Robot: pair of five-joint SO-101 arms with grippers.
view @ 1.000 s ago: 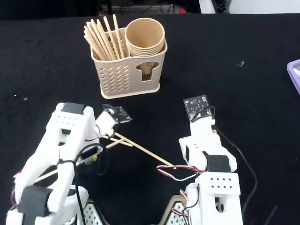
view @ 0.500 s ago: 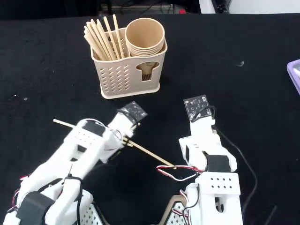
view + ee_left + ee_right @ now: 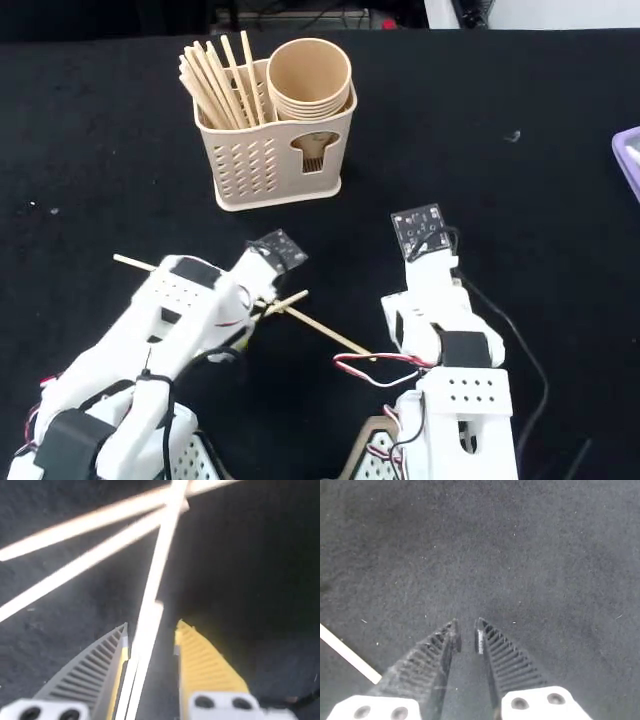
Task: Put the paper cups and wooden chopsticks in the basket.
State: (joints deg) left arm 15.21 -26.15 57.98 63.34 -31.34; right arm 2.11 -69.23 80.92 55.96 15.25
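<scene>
A beige basket (image 3: 270, 160) at the back holds several wooden chopsticks (image 3: 215, 80) and a stack of paper cups (image 3: 308, 75). More chopsticks lie crossed on the black table in front of it. One long chopstick (image 3: 330, 338) runs toward the right arm, and another (image 3: 130, 263) pokes out left of the left arm. My left gripper (image 3: 265, 300) is down over the crossing. In the left wrist view it (image 3: 152, 625) is open, with two chopsticks (image 3: 142, 645) between the fingers, against the grey one. My right gripper (image 3: 467, 627) hangs shut over bare table with nothing in it, one chopstick end (image 3: 347, 657) nearby.
A purple object (image 3: 628, 160) sits at the table's right edge. Red and white wires (image 3: 375, 370) loop beside the right arm's base, close to the long chopstick's end. The black table is open to the right of the basket.
The left arm swung from the left toward the centre and set its gripper over the crossed chopsticks. A chopstick tip now pokes out to its right. The right arm kept still.
</scene>
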